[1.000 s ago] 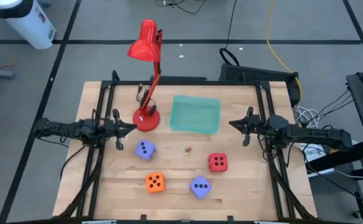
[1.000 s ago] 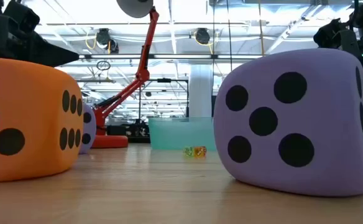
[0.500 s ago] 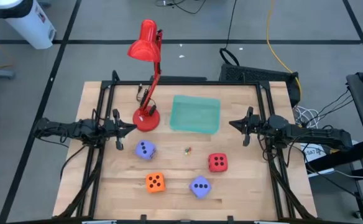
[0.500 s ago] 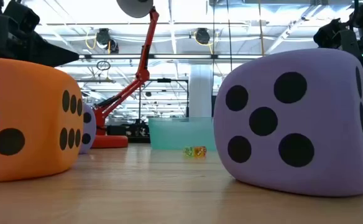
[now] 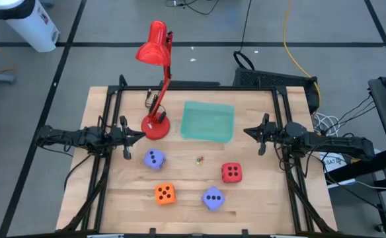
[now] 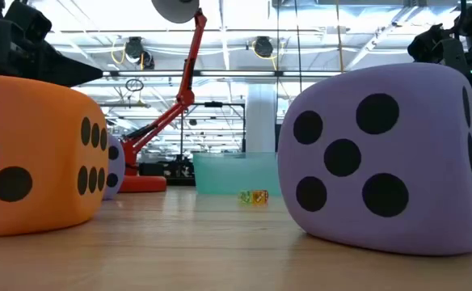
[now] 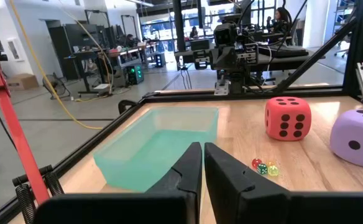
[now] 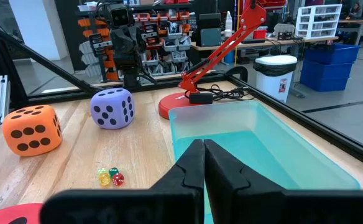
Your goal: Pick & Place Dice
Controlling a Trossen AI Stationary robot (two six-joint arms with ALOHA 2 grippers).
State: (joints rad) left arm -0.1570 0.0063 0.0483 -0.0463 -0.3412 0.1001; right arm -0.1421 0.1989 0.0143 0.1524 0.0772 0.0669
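Four dice rest on their flat faces on the wooden table: a purple-blue one [image 5: 154,158], a red one [image 5: 231,172], an orange one [image 5: 164,193] and a second purple-blue one [image 5: 213,198]. In the low view the orange die [image 6: 34,153] and a purple-blue die [image 6: 381,158] fill the foreground. My left gripper [image 5: 139,135] hovers shut at the table's left side, above and beyond the first purple-blue die. My right gripper [image 5: 248,131] hovers shut at the right side, beside the tray. The left wrist view shows the red die [image 7: 287,117]; the right wrist view shows the orange die [image 8: 32,129].
A flat teal tray [image 5: 207,121] lies at the table's far middle. A red desk lamp stands with its base [image 5: 155,125] left of the tray. A few tiny coloured dice [image 5: 199,158] lie mid-table. Black frame rails run along both side edges.
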